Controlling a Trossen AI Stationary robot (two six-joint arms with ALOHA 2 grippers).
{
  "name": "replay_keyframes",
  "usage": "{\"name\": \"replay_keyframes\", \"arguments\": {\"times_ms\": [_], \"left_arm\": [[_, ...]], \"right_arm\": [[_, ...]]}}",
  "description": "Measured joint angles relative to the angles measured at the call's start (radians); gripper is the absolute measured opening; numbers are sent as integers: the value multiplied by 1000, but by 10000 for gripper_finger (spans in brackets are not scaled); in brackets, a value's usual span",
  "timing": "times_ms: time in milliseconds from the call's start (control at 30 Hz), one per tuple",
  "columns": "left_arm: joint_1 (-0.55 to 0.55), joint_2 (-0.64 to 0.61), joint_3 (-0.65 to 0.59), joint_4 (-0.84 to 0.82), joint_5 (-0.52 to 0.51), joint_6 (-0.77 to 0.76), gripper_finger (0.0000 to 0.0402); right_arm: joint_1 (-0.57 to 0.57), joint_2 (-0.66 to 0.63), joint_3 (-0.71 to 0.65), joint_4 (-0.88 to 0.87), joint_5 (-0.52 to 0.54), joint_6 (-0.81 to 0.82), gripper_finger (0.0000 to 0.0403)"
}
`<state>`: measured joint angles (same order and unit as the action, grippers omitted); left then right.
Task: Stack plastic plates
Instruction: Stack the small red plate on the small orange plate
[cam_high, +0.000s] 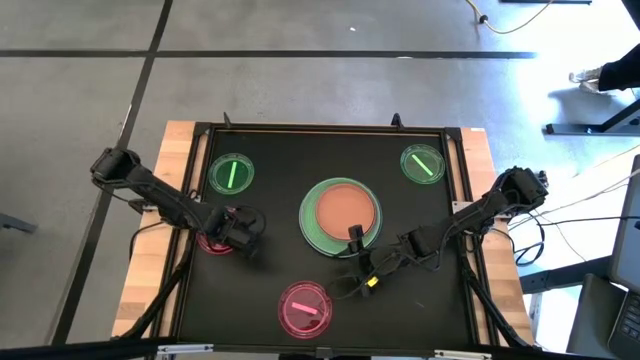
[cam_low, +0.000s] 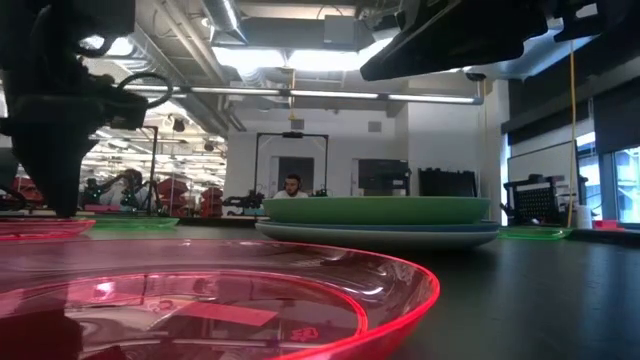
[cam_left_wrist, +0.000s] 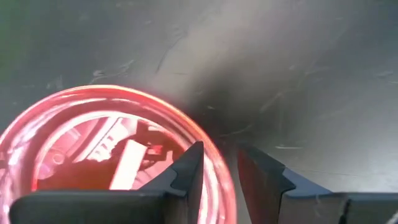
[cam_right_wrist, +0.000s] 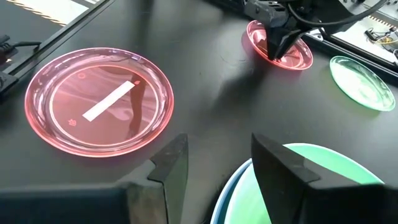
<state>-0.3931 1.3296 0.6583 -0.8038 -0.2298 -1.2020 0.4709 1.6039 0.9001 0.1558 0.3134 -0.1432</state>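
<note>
From above, the black table (cam_high: 270, 160) has a stack dead centre: an orange plate (cam_high: 346, 210) sitting on a big green plate (cam_high: 309, 222), with a thin blue rim peeking out under that in the other views. Two small translucent green plates sit toward the top, one upper left (cam_high: 232, 173) and one upper right (cam_high: 422, 163). A small pink-red plate (cam_high: 304, 308) is at bottom centre, and another pink-red plate (cam_high: 213, 240) is at middle left, mostly hidden under the left gripper (cam_high: 243, 232). The right gripper (cam_high: 356, 250) hangs at the lower edge of the stack.

Table-level view: the near pink-red plate (cam_low: 250, 300) fills the bottom left, glossy and see-through with a raised lip. The stack (cam_low: 380, 215) sits mid-frame, green over blue. A person sits far back in the room.

Left wrist cam: the fingers (cam_left_wrist: 189, 171) are spread a little, straddling the rim of the glowing pink-red plate (cam_left_wrist: 74, 137), one inside and one outside. Can't tell if they actually touch it.

Right wrist cam: fingers (cam_right_wrist: 171, 163) apart and empty, hovering over the edge of the green plate (cam_right_wrist: 323, 171) with its blue plate (cam_right_wrist: 233, 190) underneath. The bottom-centre pink-red plate (cam_right_wrist: 99, 99) shows at the left here, and the left gripper's plate (cam_right_wrist: 292, 56) at top right.
</note>
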Motion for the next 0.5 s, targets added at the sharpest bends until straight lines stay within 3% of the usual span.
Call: {"name": "replay_keyframes", "arguments": {"times_ms": [500], "left_arm": [[1, 0, -79, 69, -22, -33, 91]], "right_arm": [[0, 0, 0, 0, 0, 0, 166]]}}
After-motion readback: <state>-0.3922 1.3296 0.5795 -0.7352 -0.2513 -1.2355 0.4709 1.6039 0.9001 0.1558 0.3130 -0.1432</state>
